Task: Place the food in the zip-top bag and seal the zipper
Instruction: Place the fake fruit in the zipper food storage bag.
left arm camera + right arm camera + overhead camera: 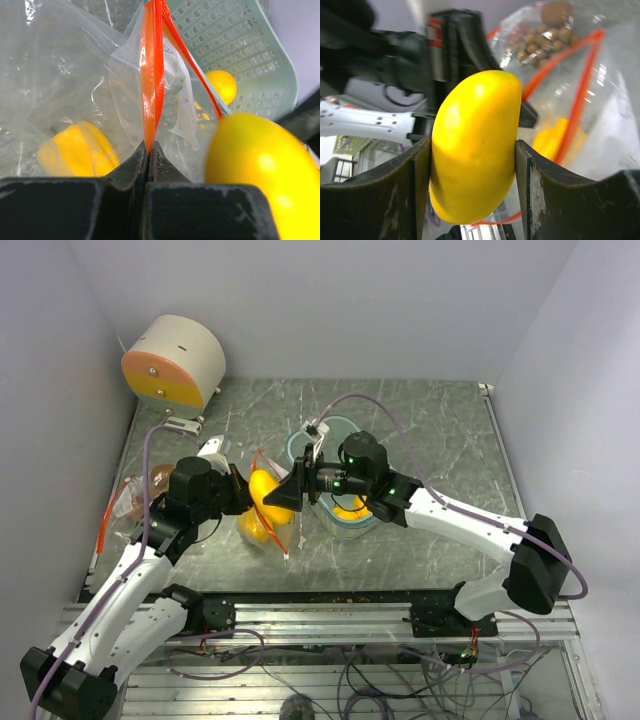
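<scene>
My right gripper (277, 493) is shut on a yellow lemon-like fruit (472, 145) and holds it at the open mouth of the clear zip-top bag (262, 508); the fruit also shows in the left wrist view (260, 170). My left gripper (240, 492) is shut on the bag's orange zipper strip (151, 85), holding it up. Inside the bag lies another yellow fruit (77, 150). One more yellow-orange fruit (221, 85) lies in the light-blue basket (250, 45).
A second clear bag with a brown round thing (140, 495) lies at the table's left edge. A white and orange drum (175, 365) stands at the back left. The light-blue basket (340, 435) stands mid-table under the right arm.
</scene>
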Available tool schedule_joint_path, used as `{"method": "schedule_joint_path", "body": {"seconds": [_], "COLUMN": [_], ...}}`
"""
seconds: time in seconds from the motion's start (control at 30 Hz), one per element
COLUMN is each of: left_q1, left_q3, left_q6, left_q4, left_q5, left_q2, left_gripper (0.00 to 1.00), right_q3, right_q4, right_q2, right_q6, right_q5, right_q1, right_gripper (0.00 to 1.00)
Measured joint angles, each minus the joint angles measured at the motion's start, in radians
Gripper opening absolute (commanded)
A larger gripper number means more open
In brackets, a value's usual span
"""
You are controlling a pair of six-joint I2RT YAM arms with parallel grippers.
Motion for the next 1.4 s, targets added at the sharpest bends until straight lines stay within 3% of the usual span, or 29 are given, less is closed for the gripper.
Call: {"method": "schedule_joint_path", "body": {"seconds": [0.3,0.33,0.4,0.43,0.53,0.57,0.9,1.03,1.17,1.4], "left_q1": [0.001,0.001,0.001,0.001,0.001,0.001,0.001,0.001,0.001,0.001], "left_q3": [0.018,0.023,0.033,0.037,0.039,0.039,0.034,0.027,0.027,0.027], "left_q6": [-0.003,-0.003,-0.003,-0.004,-0.008,-0.011,-0.014,-0.014,-0.014,-0.001], "left_q4": [-0.024,-0.026,-0.029,-0.028,-0.027,-0.027,-0.026,-0.027,-0.028,-0.042], "left_q5": [0.005,0.006,0.009,0.011,0.021,0.025,0.031,0.029,0.027,0.027], "left_q2": [-0.037,-0.042,-0.054,-0.06,-0.066,-0.065,-0.058,-0.064,-0.082,-0.093], "left_gripper": [0.07,0.07,0.07,0.07,0.07,0.07,0.07,0.07,0.07,0.07], "right_q3": [-0.021,-0.005,0.031,0.051,0.116,0.124,0.141,0.223,0.311,0.313], "right_q4": [-0.117,-0.144,-0.201,-0.216,-0.296,-0.312,-0.436,-0.573,-0.725,-0.961], "right_q2": [0.074,0.095,0.136,0.148,0.17,0.17,0.029,-0.015,0.007,0.132], "right_q6": [0.006,0.001,-0.013,-0.02,-0.046,-0.05,-0.124,-0.113,-0.071,-0.038], "right_q5": [0.262,0.294,0.358,0.382,0.482,0.5,0.591,0.665,0.719,0.762], "right_q1": [-0.001,0.0,0.007,0.013,0.041,0.046,0.072,0.063,-0.024,-0.17], "right_gripper": [0.0,0.04,0.2,0.35,0.94,0.99,1.0,1.0,0.97,0.95]}}
